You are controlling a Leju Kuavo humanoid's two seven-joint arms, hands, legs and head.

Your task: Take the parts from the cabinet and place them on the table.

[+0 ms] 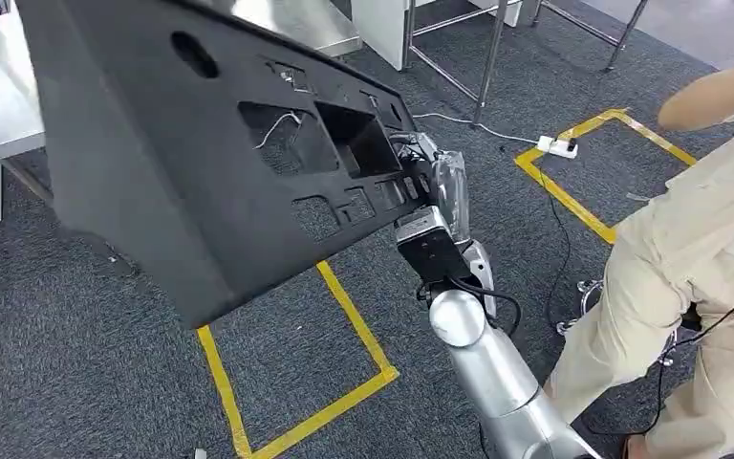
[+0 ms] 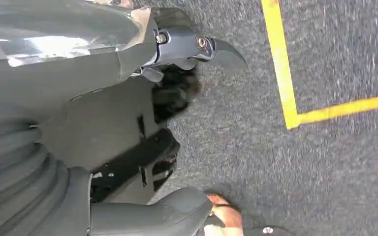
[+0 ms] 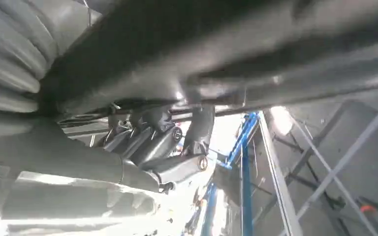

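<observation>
While gripping the black panel (image 1: 201, 163)'s edge, right robot hand (image 1: 430, 186) (fingers clamped).

The large black plastic panel with cut-outs (image 1: 201, 163) blocks the left and centre — open grey carpet (image 1: 76, 363) lies below; a person in beige clothing (image 1: 688, 277) stands close beside the right arm.

The large black moulded plastic panel (image 1: 201, 163) runs off the head view's edge at eleven o'clock, hiding the left hand and the right hand's (image 1: 430, 196) fingertips.
</observation>
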